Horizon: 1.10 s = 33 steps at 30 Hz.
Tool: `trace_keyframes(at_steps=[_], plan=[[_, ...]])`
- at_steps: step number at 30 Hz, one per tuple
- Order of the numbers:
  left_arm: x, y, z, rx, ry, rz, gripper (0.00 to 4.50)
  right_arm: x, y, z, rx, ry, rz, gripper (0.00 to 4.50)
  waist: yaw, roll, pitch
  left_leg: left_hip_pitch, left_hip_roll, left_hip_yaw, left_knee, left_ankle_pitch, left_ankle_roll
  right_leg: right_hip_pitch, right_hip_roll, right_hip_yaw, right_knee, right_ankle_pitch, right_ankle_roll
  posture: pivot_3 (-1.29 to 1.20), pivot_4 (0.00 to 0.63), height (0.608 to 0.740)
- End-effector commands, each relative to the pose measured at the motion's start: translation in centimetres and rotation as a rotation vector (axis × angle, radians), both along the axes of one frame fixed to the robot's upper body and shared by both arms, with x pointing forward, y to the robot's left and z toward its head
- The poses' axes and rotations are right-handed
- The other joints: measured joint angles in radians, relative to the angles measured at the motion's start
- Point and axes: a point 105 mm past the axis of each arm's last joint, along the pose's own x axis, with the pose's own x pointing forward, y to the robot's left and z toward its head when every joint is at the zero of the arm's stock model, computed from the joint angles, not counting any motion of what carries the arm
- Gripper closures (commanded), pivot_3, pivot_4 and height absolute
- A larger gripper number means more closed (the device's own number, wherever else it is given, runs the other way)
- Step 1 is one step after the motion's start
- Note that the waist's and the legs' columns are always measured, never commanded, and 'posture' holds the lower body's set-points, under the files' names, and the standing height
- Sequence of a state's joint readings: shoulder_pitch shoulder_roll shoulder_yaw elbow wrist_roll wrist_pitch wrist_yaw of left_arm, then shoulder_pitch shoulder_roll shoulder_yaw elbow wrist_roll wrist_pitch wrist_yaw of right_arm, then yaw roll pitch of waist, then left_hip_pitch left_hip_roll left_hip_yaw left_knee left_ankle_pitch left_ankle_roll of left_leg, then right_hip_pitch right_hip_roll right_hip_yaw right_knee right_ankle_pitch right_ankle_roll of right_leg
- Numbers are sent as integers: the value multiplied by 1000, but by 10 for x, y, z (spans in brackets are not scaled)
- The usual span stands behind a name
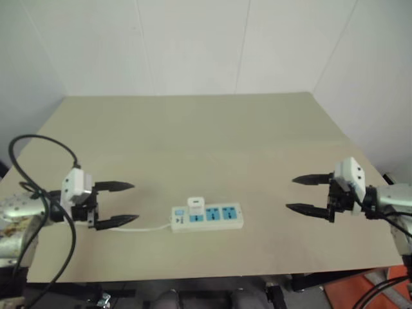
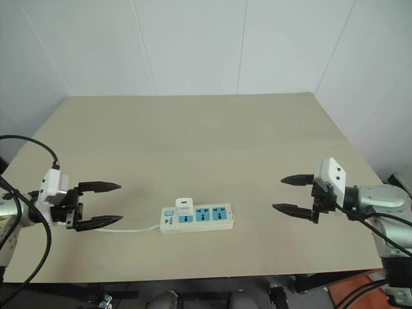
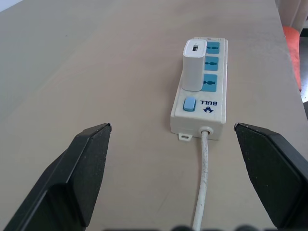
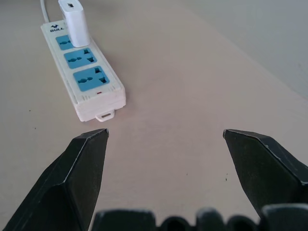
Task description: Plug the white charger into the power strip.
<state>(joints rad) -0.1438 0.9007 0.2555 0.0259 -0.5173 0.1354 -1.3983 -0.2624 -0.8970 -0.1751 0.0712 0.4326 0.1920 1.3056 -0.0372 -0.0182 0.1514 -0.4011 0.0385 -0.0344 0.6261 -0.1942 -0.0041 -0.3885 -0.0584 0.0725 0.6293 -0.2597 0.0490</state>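
— Where are the arms?

— Spread wide, low over the tabletop (image 1: pixel 212 129). The left tool (image 1: pixel 122 203) and the right tool (image 1: pixel 301 194) point inward toward each other, both released with fingers apart and nothing between them, well clear of the strip.

— And the charger?

— The white charger (image 1: pixel 196 205) stands upright in the power strip (image 1: pixel 207 217), seated in the socket next to the switch; the other two blue sockets are free. The strip's cord (image 3: pixel 204 179) runs toward the left tool.

The brand "BULL" is printed in dark blue on the power strip (image 3: pixel 200 94), beside its blue switch (image 3: pixel 190 104) at the cord end.
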Motion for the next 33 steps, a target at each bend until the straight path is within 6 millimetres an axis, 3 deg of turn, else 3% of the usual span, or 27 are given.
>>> trace_keyframes(at_steps=[1,13,26,33], plan=[[-1,-3,12,-16,-46,-1,42,-2,-2,14,-28,-71,4,0,0,0,0,0,0,0,0,0,0,0,0,0,0,0,0,0,150,740],[2,-11,10,-36,-41,-18,42,-2,4,11,-25,-71,13,0,1,0,0,0,0,1,0,0,0,0,0,0,0,0,-1,0,150,740],[26,-70,-6,-39,-24,-302,42,2,25,19,3,-111,60,0,20,0,0,0,0,1,1,0,0,0,0,0,0,1,-3,0,150,740],[33,-84,-17,-26,4,-395,42,-1,27,19,13,-118,50,0,21,0,0,-2,-1,1,1,0,0,0,0,0,0,1,-2,0,150,740]])
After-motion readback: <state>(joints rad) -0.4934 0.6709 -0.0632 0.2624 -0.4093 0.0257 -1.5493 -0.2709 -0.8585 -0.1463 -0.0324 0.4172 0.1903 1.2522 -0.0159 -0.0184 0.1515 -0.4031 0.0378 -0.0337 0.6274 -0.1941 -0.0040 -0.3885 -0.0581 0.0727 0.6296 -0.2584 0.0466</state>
